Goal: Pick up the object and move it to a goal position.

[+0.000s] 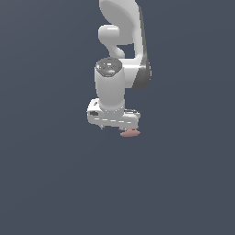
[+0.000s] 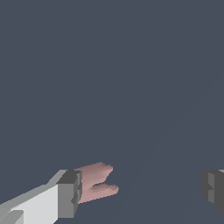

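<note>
The object (image 1: 130, 133) is a small flat pinkish-red piece with lobes. In the exterior view it peeks out just under the white gripper (image 1: 114, 126), toward the exterior view's right. The wrist view shows the object (image 2: 95, 181) lying between the two grey fingertips, right against one fingertip (image 2: 70, 194) and partly hidden behind it. The other fingertip (image 2: 213, 188) stands far from it. The gripper (image 2: 142, 192) is open, with a wide gap and nothing clamped.
The white arm (image 1: 121, 50) rises above the gripper in the exterior view. A plain dark blue-grey surface (image 1: 55, 174) fills everything else in both views. No goal marker shows.
</note>
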You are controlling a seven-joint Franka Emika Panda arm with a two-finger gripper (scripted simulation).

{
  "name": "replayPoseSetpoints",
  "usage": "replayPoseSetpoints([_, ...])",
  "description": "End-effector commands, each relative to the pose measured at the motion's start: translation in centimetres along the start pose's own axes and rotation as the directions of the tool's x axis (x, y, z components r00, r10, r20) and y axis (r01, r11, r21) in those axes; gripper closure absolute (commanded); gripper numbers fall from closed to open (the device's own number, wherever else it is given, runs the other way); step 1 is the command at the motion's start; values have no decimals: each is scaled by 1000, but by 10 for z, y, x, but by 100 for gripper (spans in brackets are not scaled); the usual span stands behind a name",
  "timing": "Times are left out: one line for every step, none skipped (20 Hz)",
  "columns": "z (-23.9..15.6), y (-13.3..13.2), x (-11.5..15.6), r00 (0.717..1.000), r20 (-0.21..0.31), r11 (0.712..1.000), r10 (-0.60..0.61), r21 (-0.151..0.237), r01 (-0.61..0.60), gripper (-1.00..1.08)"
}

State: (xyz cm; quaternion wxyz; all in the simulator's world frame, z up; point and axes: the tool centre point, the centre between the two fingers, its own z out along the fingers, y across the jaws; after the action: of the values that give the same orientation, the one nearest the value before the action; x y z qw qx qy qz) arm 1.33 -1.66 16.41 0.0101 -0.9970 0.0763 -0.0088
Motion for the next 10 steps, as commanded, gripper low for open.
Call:
replayPoseSetpoints([4,-4,-3,999,2,999,42,1,-42,-92])
replayPoseSetpoints([6,-6,-4,998,3,998,61,2,-61,-92])
replayPoseSetpoints([8,-7,-5,997,4,997,82,2,-82,-92])
replayPoseSetpoints([10,-9,-7,995,5,995,104,2,-104,-92])
replayPoseSetpoints([12,-11,-8,992,6,992,127,3,-127,-92])
replayPoseSetpoints([14,-13,-10,988,7,988,152,3,-152,-92])
replayPoseSetpoints([16,-15,-12,984,8,984,176,3,-176,-92])
replayPoseSetpoints([19,-17,-13,980,9,980,201,3,-201,-92])
replayPoseSetpoints([21,-19,-15,974,10,974,225,3,-225,-92])
replayPoseSetpoints([23,-21,-17,968,11,968,250,3,-250,-92])
